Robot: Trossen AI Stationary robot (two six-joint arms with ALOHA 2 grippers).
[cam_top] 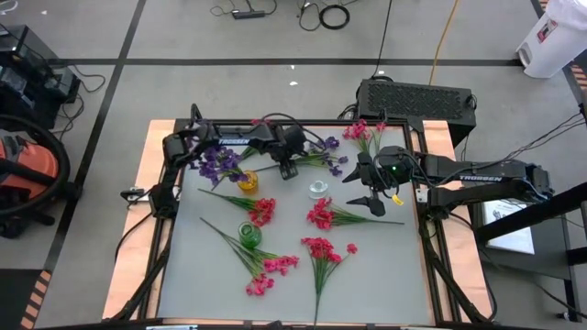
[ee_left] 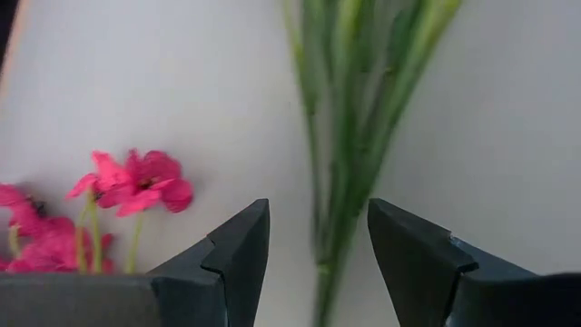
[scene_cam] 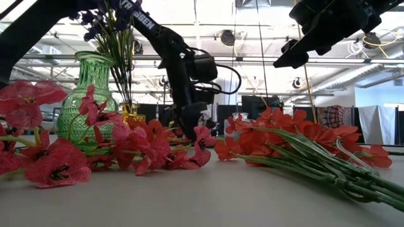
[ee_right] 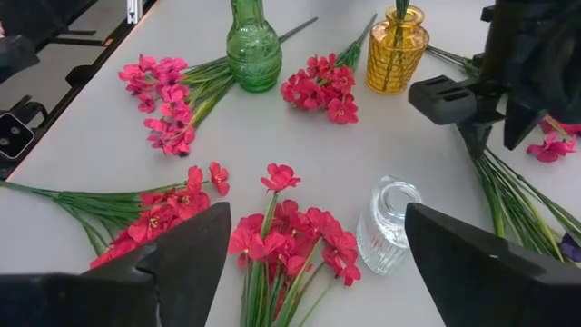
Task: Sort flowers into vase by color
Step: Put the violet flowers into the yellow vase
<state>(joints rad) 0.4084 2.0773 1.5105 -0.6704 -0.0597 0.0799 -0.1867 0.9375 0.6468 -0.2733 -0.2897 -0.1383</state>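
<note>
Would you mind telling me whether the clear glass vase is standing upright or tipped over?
Upright: the clear glass vase stands on its base with its open mouth upward, and no flowers are in it.

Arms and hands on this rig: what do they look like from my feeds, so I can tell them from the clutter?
Both arms are dark, almost black, jointed links with white lettering along a segment and dark cables beside them. The left hand and right hand each end in two dark, wedge-shaped fingers. The right arm shows a small green light and a yellow tag near its wrist.
</note>
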